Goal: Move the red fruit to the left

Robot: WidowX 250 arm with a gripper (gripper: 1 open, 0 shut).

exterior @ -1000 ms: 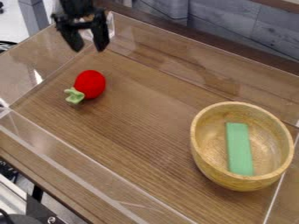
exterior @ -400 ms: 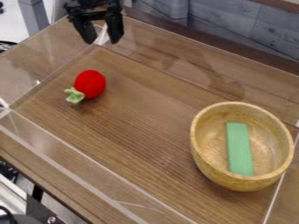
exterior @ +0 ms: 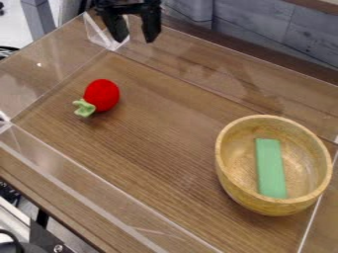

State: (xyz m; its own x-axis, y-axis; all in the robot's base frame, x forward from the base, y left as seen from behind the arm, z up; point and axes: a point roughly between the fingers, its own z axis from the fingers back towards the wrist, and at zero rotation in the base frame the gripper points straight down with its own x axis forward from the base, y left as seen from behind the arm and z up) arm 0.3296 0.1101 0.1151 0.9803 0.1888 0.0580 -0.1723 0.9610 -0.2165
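The red fruit [exterior: 101,95] lies on the wooden table at the left, its light-green leafy stem pointing down-left. My gripper [exterior: 134,30] hangs at the top of the view, up and to the right of the fruit and well apart from it. Its two black fingers [exterior: 117,29] stand open with nothing between them.
A wooden bowl [exterior: 240,172] sits at the right front with a flat green rectangular piece [exterior: 271,165] inside. Clear plastic walls [exterior: 53,163] fence the wooden table [exterior: 158,138] on the left, front and right.
My open gripper has moved to the right and up, away from the red fruit. The fruit has stayed where it lay.
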